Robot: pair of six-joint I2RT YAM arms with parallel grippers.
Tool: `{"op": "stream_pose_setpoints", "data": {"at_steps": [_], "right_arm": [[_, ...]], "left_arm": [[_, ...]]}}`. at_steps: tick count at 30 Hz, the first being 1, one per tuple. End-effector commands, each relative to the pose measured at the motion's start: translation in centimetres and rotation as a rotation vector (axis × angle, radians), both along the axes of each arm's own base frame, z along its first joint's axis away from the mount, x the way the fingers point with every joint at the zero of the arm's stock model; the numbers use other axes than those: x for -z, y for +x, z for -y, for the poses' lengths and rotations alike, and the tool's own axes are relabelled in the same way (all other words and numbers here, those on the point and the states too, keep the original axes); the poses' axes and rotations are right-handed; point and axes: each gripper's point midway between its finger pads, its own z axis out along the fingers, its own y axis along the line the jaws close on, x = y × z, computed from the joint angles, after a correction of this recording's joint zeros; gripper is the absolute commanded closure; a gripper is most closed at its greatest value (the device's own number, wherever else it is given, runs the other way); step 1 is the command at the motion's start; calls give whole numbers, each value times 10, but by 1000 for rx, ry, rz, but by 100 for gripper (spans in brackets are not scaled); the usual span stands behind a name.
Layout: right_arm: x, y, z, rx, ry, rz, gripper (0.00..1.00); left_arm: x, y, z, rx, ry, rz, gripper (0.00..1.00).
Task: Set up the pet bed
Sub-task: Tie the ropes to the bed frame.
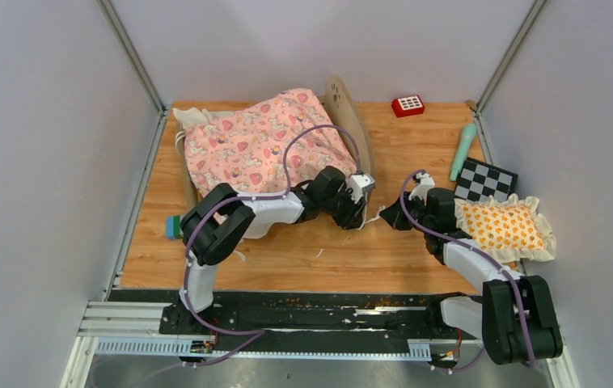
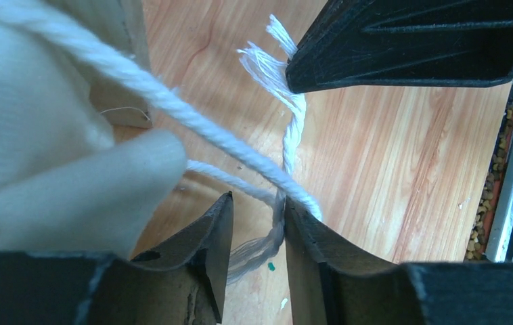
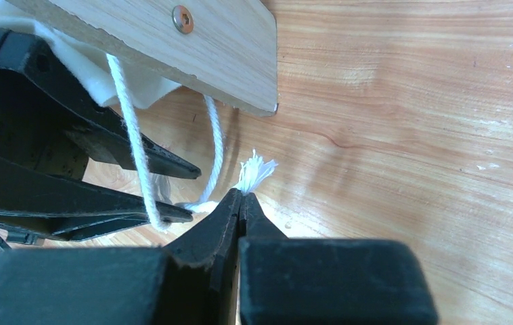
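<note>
On the wood-grain table (image 1: 416, 242), the one light-wood pet bed (image 1: 267, 141) under its pink unicorn quilt sits just behind both sets of fingers. Its long axis runs off to their left, and the left arm is nearer. Two white cotton cords (image 3: 128, 128) hang from its near corner: the right fingers (image 3: 240, 203), pressed together, pinch one frayed tip, while the left fingers (image 2: 259, 206), part spread, straddle that same twisted cord without clamping it.

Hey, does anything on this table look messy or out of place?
Yes. The pink quilt lies bunched and crooked over the pet bed, the frilled pillow sits off to the right, and the white cord ends frayed.
</note>
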Motion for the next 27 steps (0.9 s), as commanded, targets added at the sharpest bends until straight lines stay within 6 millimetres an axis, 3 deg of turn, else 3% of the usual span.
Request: {"op": "stream_pose_setpoints", "data": {"at_steps": [1, 8, 18, 27], "right_arm": [[-13, 8, 2, 16, -1, 50, 100], [-13, 7, 2, 18, -3, 47, 100], [-13, 7, 3, 15, -6, 46, 100], [-13, 7, 2, 11, -6, 44, 100]], "left_arm": [[-32, 11, -5, -44, -47, 56, 57], [-33, 22, -12, -146, -36, 54, 58], [-46, 33, -4, -221, -106, 42, 56], [-27, 26, -10, -187, -73, 44, 59]]}}
